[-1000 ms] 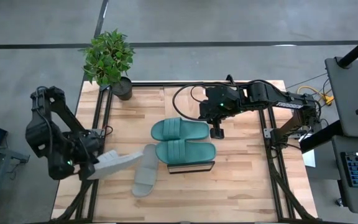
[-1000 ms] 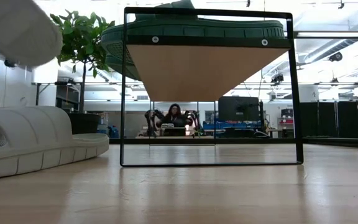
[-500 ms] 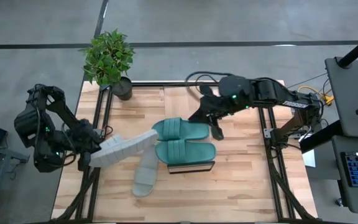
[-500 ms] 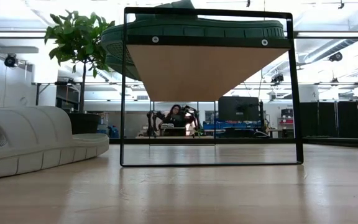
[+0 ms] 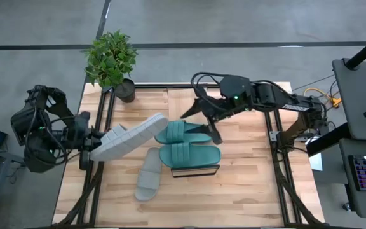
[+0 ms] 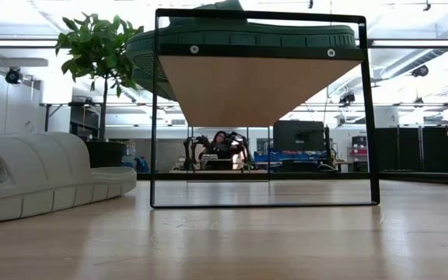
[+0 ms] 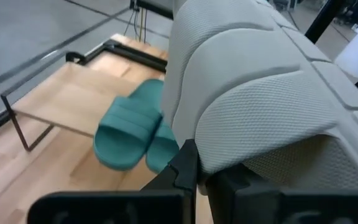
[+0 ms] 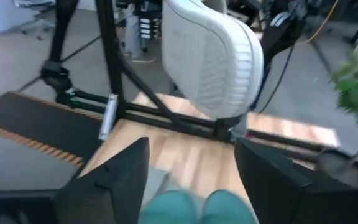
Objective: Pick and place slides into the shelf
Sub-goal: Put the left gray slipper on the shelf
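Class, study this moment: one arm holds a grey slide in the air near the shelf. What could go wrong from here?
1. The left gripper holds the lifted grey slide by one end only; it may sag or slip.
2. Its free end nears the teal slides on the shelf and could knock them.
3. The open right gripper hovers nearby; the arms could collide.

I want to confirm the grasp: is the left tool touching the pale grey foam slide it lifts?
Touching. In the left wrist view, the left tool clamps the edge of the pale grey foam slide; the high view shows it raised off the table.
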